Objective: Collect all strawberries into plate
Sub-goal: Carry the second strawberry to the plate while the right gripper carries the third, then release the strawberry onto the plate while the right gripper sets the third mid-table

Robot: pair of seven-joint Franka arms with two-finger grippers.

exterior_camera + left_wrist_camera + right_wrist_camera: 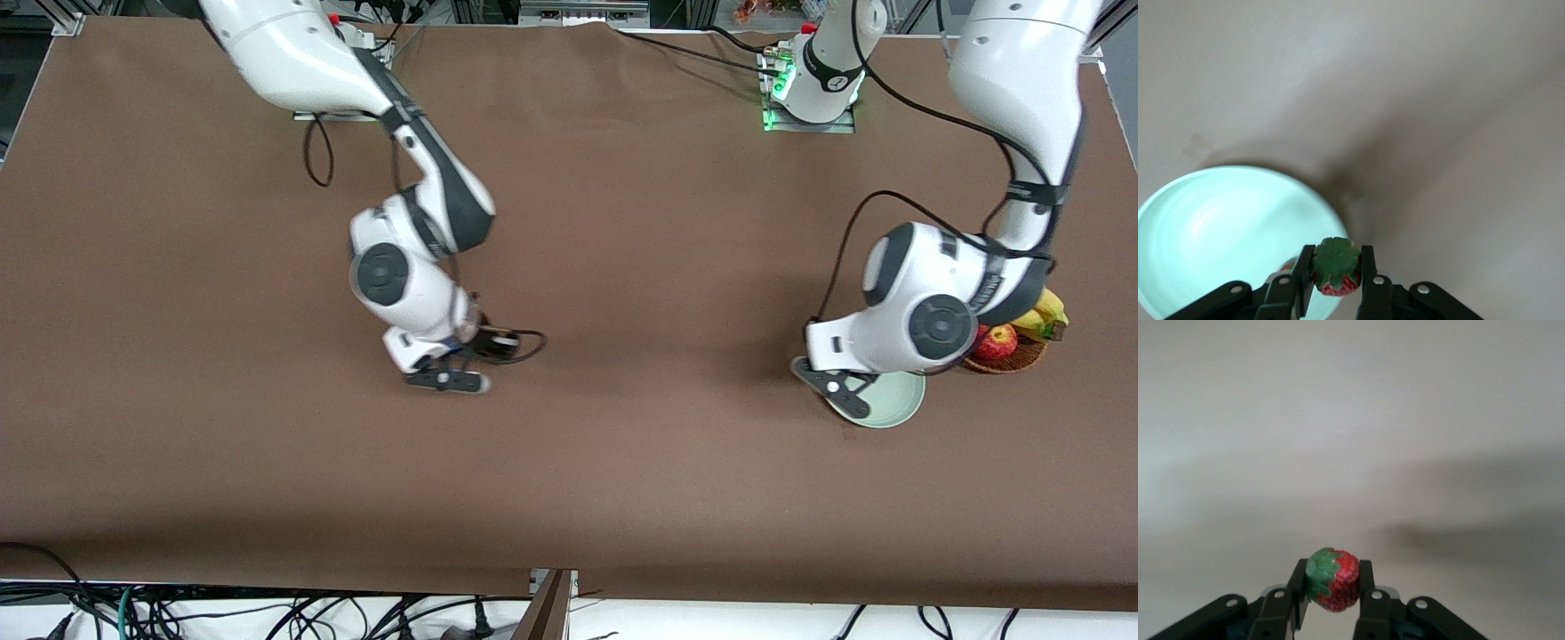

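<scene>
Green-capped strawberries [1335, 272] [1332, 579] pinched by both end effectors [1336, 275] [1331, 583]; left apparently over plate [1218, 233].

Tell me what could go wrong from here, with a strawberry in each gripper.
1. The left gripper holds its strawberry over the rim of the plate, not its middle; released now, it may roll onto the table.
2. The right gripper holds its strawberry over bare table toward the right arm's end. Carrying it to the plate could bring it against the left arm working there.
</scene>
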